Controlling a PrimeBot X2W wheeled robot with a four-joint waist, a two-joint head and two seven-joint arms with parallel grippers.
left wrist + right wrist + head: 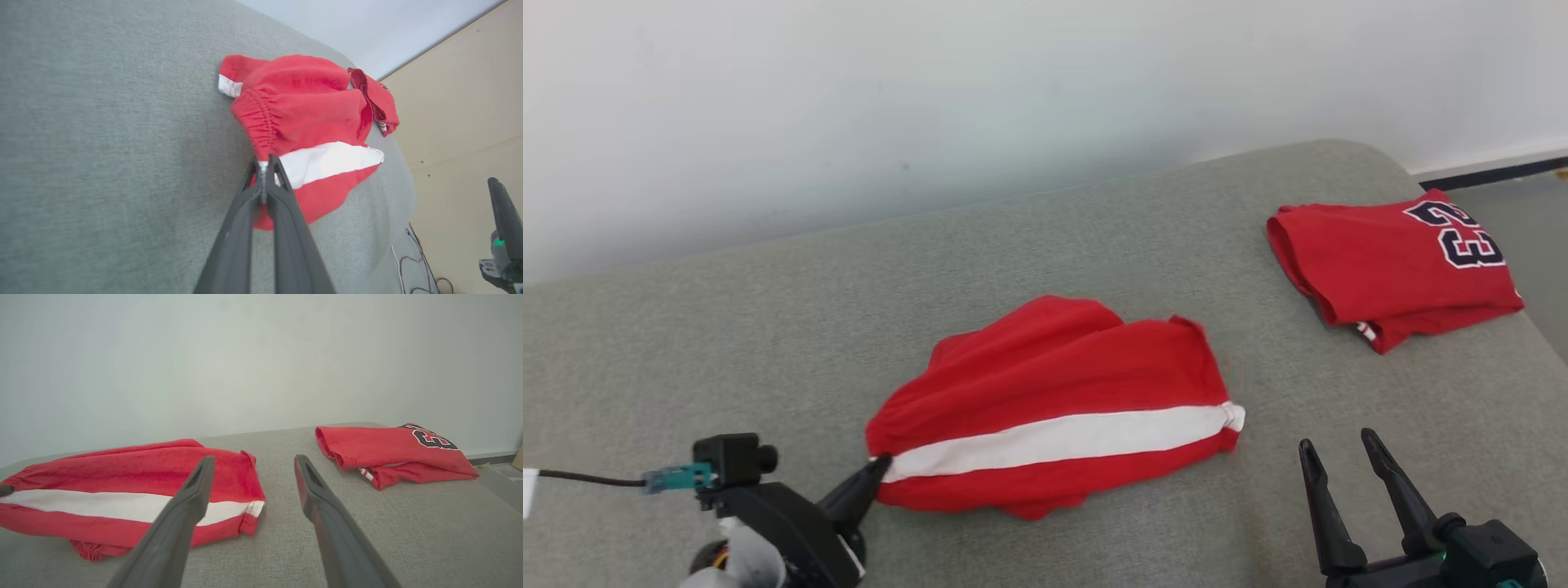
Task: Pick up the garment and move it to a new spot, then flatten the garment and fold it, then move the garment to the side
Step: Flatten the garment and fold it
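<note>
Left wrist view: shows the left gripper [263, 165] clenched, both dark fingers pressed together on the gathered elastic waistband [261, 122] of the red shorts [318, 102], right where the white side stripe [327, 161] begins. Comes in low, at a shallow angle over the grey cushion [102, 143], fingertips at the very end of the cloth.

Head view: places that grip at the shorts' left end, pale forearm and wrist camera at the lower left corner. Finds the shorts lying rumpled mid-cushion, stripe running lengthwise along the near side, waistband toward the robot's left.

Reads "23" [1458, 233] in dark digits outlined in white on the folded red jersey [1372, 269], set well apart at the far right of the cushion, near its rounded end. Right wrist view catches part of that number at the jersey's far corner.

Shows the right gripper [1338, 437] spread wide and holding nothing, fingers pointing up the head view over bare cushion, near the shorts' right hem without touching it.

Backs onto a plain pale wall [931, 122]; has a beige surface [470, 122] and loose cables [408, 261] beyond the cushion's end.
</note>
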